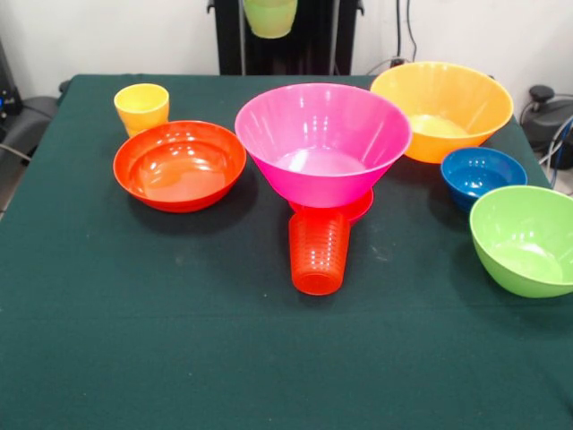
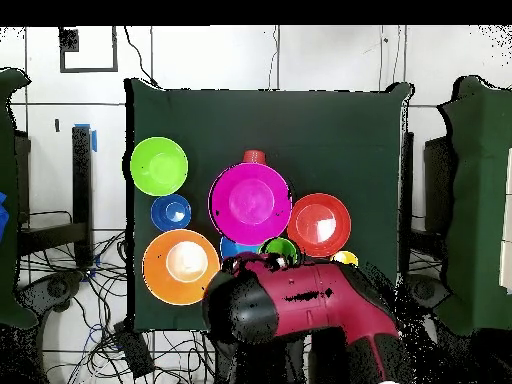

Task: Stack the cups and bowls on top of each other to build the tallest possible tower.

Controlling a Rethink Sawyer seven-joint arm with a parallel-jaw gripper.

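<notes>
a large pink bowl (image 1: pixel 322 143) stands raised at the middle of the dark green surface (image 1: pixel 134 340), perched upright on a pile whose visible parts are a red rim (image 1: pixel 360 208) just beneath it and a ribbed orange-red cup (image 1: pixel 319 253) at the front. how the hidden pieces under the bowl sit cannot be told. in the overhead view a patch of blue (image 2: pixel 230 246) shows just beside the pink bowl on the robot's side.

a light green cup (image 1: pixel 269 16) hangs at the top edge of the front view, in front of the dark pedestal (image 1: pixel 295 45); the same cup (image 2: pixel 278 250) appears from above at the end of the red and black arm (image 2: pixel 300 305), just beside the pink bowl. the gripper is closed on the cup.

in the front view, a wide shallow red-orange bowl (image 1: pixel 179 166) sits left of the pile, with a yellow cup (image 1: pixel 141 107) just behind it. right of the pile stand a large yellow-orange bowl (image 1: pixel 442 109), a small dark blue bowl (image 1: pixel 483 175) and, nearest the camera, a lime green bowl (image 1: pixel 526 240). all three rest upright, mouths up, close together along the right side of the surface.
</notes>
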